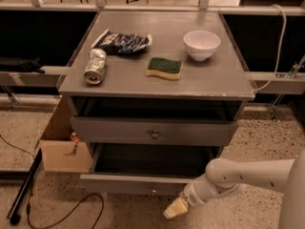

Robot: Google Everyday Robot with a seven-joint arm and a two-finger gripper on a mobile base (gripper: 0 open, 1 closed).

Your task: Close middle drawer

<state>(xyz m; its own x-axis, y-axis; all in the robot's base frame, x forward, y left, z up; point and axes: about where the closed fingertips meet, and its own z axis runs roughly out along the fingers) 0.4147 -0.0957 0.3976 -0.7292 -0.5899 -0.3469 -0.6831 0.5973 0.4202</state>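
Observation:
The middle drawer (pixel 128 184) is grey with a small round dark knob (pixel 153 191). It stands pulled far out, and its deep empty box shows from above. The top drawer (pixel 114 130) above it, with its own knob, stands partly open. The lowest drawer is hidden under the open one. My gripper (pixel 173 209) has a cream-coloured tip on a white arm (pixel 248 173) that reaches in from the lower right. The tip is just below and in front of the middle drawer's front, right of the knob.
On the cabinet top (pixel 214 78) lie a crushed can (pixel 95 66), a dark chip bag (pixel 123 42), a green sponge (pixel 164 67) and a white bowl (pixel 201 44). A cardboard box (pixel 62 144) stands at the cabinet's left. A black pole and cable (pixel 24 194) lie on the speckled floor.

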